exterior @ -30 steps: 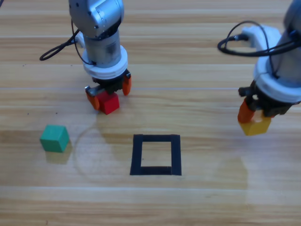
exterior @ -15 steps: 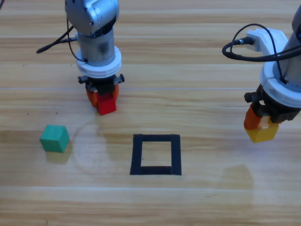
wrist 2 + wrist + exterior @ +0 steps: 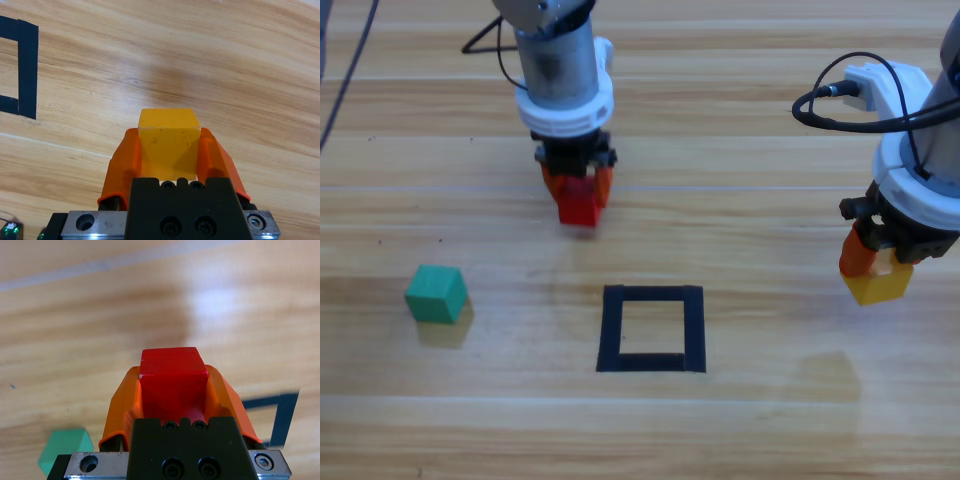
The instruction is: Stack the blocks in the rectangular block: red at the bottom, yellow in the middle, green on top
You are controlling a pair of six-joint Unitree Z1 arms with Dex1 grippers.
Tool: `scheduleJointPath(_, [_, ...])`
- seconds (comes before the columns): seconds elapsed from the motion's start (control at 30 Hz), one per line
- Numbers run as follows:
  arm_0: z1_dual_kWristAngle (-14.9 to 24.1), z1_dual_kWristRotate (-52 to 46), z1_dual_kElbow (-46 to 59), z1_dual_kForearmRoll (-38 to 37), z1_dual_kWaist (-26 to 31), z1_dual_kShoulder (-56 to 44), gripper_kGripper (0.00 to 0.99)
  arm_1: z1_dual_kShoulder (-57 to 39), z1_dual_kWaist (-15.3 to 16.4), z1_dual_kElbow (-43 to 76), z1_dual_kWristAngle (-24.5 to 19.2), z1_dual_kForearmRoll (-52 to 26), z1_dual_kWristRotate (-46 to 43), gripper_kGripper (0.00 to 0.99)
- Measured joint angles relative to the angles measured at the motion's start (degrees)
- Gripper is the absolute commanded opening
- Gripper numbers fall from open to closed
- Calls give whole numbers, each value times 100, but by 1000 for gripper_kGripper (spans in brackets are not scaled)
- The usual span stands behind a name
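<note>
My left gripper [image 3: 578, 198] is shut on the red cube [image 3: 579, 208], held above the table behind the black tape square [image 3: 652, 328]. Its wrist view shows the red cube [image 3: 172, 385] clamped between both orange jaws, with a corner of the tape square [image 3: 280, 415] at the right. At the right side, my right gripper [image 3: 875, 265] is shut on the yellow cube [image 3: 880, 285], raised off the table; the yellow cube [image 3: 168, 142] fills its jaws in the right wrist view. The teal-green cube [image 3: 436, 294] rests on the table at the left, away from both grippers.
Black cables [image 3: 840, 95] loop beside the right arm. The tape square's opening holds nothing. The green cube [image 3: 65, 450] shows at the lower left of the left wrist view, and part of the tape square [image 3: 22, 70] at the left of the right wrist view.
The left gripper has lifted the red cube and carried it to the right, toward the line of the tape square. The right gripper has held still with the yellow cube over the last half second.
</note>
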Motion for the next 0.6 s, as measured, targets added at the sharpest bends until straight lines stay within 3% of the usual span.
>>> scheduleJointPath(0.23, [7, 68, 456, 8, -665, -564, 12, -1, 9, 0, -13, 63, 53, 100])
scheduleJointPath(0.4, [451, -733, 456, 8, -1447, -1170, 12, -2, 47, 0, -13, 69, 53, 100])
scheduleJointPath(0.6, [826, -1903, 792, 8, -2003, -1252, 12, -2, 92, 0, -13, 69, 50, 100])
